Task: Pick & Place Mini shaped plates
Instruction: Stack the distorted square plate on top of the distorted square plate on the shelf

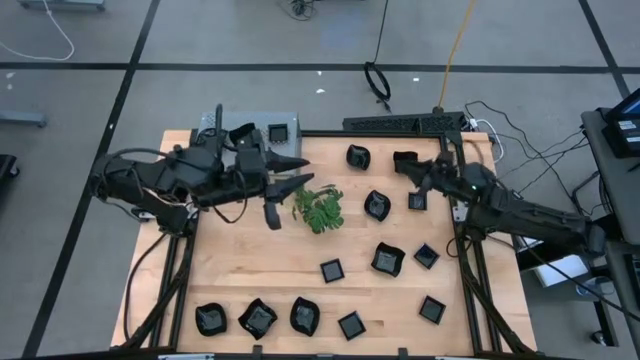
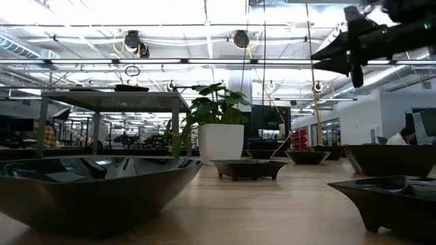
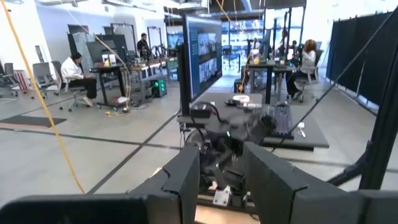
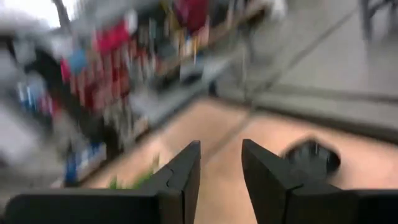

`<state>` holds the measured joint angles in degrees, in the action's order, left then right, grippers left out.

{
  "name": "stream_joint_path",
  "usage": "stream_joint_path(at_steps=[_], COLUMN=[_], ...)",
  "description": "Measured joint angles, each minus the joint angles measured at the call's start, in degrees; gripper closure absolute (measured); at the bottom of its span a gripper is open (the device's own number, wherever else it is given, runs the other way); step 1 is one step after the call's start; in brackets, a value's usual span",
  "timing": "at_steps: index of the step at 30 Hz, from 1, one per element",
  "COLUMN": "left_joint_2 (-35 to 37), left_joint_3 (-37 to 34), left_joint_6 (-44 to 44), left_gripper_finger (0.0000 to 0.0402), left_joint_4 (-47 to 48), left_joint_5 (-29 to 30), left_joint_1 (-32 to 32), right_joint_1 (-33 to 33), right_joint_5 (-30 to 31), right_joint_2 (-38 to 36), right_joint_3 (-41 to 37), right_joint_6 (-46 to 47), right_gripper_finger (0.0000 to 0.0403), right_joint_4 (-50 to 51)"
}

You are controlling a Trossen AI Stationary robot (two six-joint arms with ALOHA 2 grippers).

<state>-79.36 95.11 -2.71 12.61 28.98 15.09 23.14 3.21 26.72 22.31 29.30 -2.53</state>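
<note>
The wooden table (image 1: 260, 270) carries the mini shaped plates (image 1: 388, 259), scattered in two loose groups: a row along the near edge toward the near left corner, and a cluster spread over the right half from the far edge down toward the near right corner. A green plant in a white pot stands near the middle, and a grey perforated box (image 1: 275, 130) sits at the far left corner with two small plates on it. Both arms are raised above the far part of the table. The left gripper (image 1: 290, 172) points toward the plant, its fingers parted with nothing between them. The right gripper (image 1: 405, 163) hangs close to the far edge on the right half, its fingers likewise parted and empty. The relation that matters is this one: the rounded plate (image 1: 358, 156) near the far edge lies just ahead of the right gripper, toward the table's middle, and in the right wrist view it shows beyond the finger (image 4: 264, 168) tips. The right arm is plainly the nearer to that cluster; the left arm is well apart from every plate but the box's.
</note>
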Motion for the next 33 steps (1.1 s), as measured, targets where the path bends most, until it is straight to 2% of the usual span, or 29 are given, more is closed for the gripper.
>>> stream_joint_path(at_steps=[4, 7, 11, 16, 20, 26, 33], left_joint_2=[-0.1, 0.0, -0.1, -0.1, -0.1, -0.1, -0.1], left_joint_3=[0.0, 0.0, 0.0, 0.0, 0.0, 0.0, 0.0], left_joint_6=[0.0, 0.0, 0.1, 0.3, 0.4, 3.4, 7.9], left_gripper_finger=[0.0275, 0.0275, 0.0275, 0.0275, 0.0275, 0.0275, 0.0275], left_joint_4=[1.0, 1.4, 1.3, 1.4, 1.3, 1.4, 2.8], left_joint_5=[0.1, 0.1, 0.2, 0.2, 0.2, 0.2, 0.2], left_joint_1=[-0.1, -0.7, -1.0, -1.2, -1.2, -1.2, -1.2], right_joint_1=[-0.8, -3.9, -10.9, -20.1, -24.8, -27.8, -29.6], right_joint_5=[-7.2, -11.7, -15.8, -16.9, -16.7, -16.7, -14.2], right_joint_2=[6.6, 12.6, 19.8, 27.2, 33.3, 40.4, 43.8], right_joint_3=[10.7, 18.0, 22.8, 22.1, 19.9, 17.2, 14.3], right_joint_6=[-6.1, -9.8, -10.6, -12.5, -15.5, -17.0, -17.0], right_gripper_finger=[0.0298, 0.0298, 0.0298, 0.0297, 0.0297, 0.0297, 0.0297], right_joint_4=[19.3, 32.3, 40.9, 40.0, 36.3, 31.5, 26.0])
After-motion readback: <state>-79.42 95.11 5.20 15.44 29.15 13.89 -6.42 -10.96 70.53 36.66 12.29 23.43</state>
